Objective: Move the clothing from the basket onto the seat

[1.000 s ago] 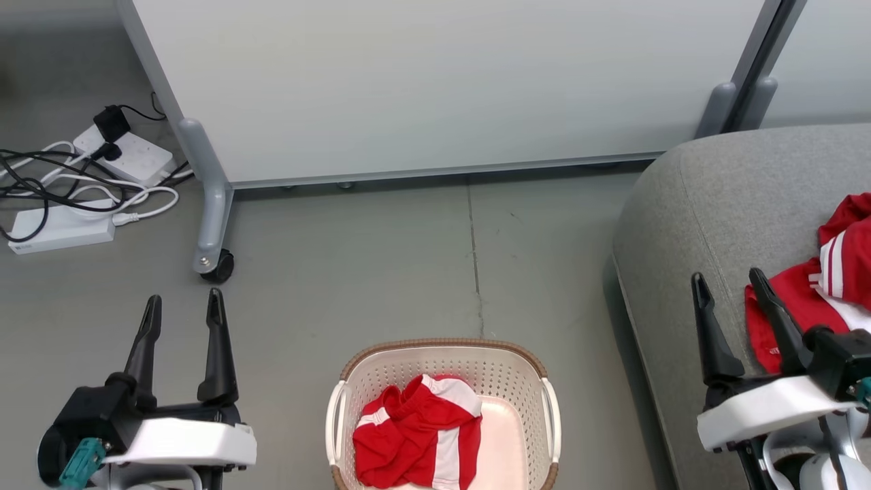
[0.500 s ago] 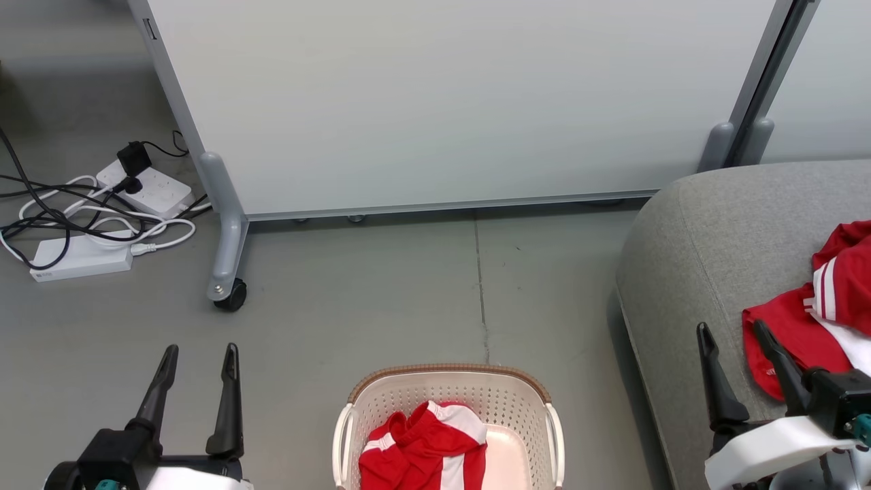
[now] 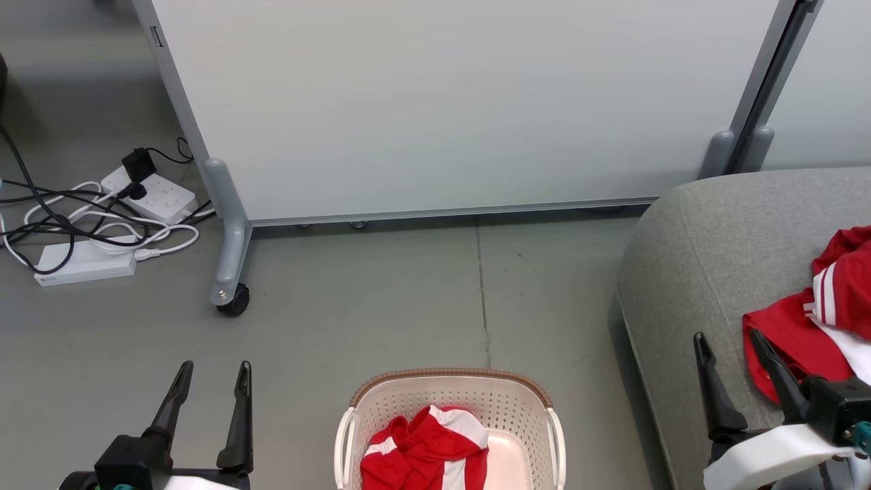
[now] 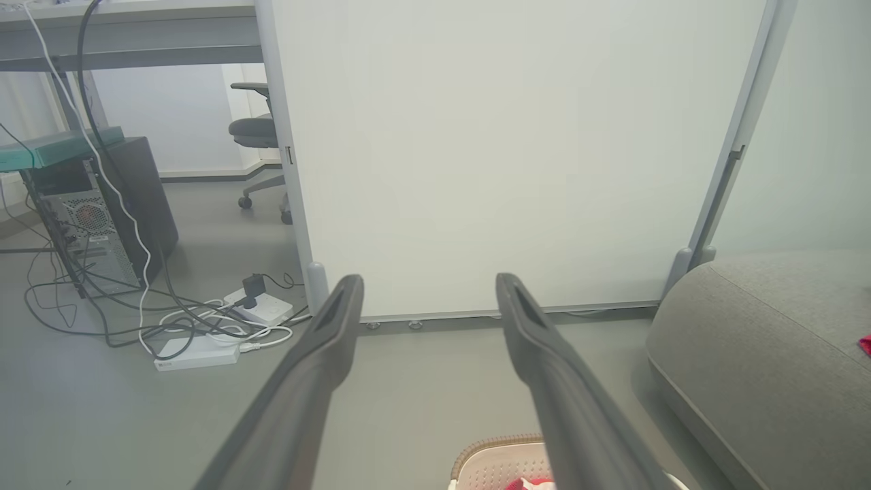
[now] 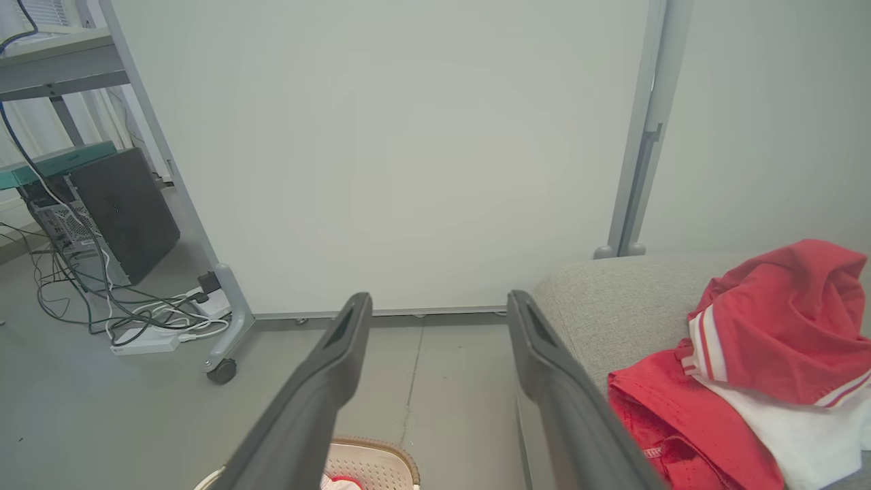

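A crumpled red garment with white panels (image 3: 425,449) lies in the cream basket (image 3: 517,408) on the floor at the bottom centre of the head view. More red and white clothing (image 3: 820,313) (image 5: 769,354) is heaped on the grey sofa (image 3: 708,252) (image 5: 612,299) at the right. My left gripper (image 3: 214,371) (image 4: 429,282) is open and empty, left of the basket. My right gripper (image 3: 728,337) (image 5: 439,299) is open and empty over the sofa's left part, just left of the heaped clothing. The basket rim (image 4: 497,446) (image 5: 371,449) peeks in at the bottom of both wrist views.
A pale wheeled partition panel (image 3: 435,102) stands behind the basket, its caster (image 3: 235,299) at the left. Power strips and tangled cables (image 3: 88,218) lie on the floor at far left. A computer tower (image 4: 102,211) and an office chair (image 4: 255,136) stand beyond.
The head view has shifted, so everything sits lower in the picture and less of the basket shows. Both grippers stay open and empty; the clothing has not moved.
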Robot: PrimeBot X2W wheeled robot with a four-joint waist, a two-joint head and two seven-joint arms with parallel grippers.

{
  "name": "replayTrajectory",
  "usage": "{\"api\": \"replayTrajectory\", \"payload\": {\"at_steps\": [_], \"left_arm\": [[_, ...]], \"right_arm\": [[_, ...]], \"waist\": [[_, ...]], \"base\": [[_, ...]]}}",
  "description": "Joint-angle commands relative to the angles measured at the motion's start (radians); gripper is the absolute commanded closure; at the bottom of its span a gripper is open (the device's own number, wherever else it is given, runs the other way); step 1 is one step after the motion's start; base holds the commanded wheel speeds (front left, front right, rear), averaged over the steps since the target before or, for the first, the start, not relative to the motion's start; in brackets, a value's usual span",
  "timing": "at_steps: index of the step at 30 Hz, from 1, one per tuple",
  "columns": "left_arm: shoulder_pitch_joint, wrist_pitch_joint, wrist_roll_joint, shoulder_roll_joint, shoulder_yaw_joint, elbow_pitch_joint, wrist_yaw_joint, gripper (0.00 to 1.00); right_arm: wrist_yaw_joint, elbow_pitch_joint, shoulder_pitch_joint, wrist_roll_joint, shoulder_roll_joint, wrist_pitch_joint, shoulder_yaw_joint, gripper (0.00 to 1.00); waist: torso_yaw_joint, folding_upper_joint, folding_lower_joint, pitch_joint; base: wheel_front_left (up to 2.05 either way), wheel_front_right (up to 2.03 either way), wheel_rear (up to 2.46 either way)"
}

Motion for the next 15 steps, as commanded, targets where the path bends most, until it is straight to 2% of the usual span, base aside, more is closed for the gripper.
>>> {"api": "replayTrajectory", "payload": {"at_steps": [1, 15], "left_arm": [[0.007, -0.001, 0.006, 0.005, 0.001, 0.001, 0.005, 0.00], [-0.012, -0.002, -0.015, -0.009, -0.001, 0.005, 0.013, 0.00]], "right_arm": [[0.000, -0.006, 0.011, 0.004, -0.003, -0.001, -0.001, 0.00], [0.000, -0.011, 0.008, 0.020, -0.003, -0.001, -0.001, 0.00]], "waist": [[0.000, 0.0000, 0.0000, 0.001], [0.005, 0.0000, 0.0000, 0.012]], "base": [[0.00, 0.00, 0.00], [0.00, 0.00, 0.00]]}}
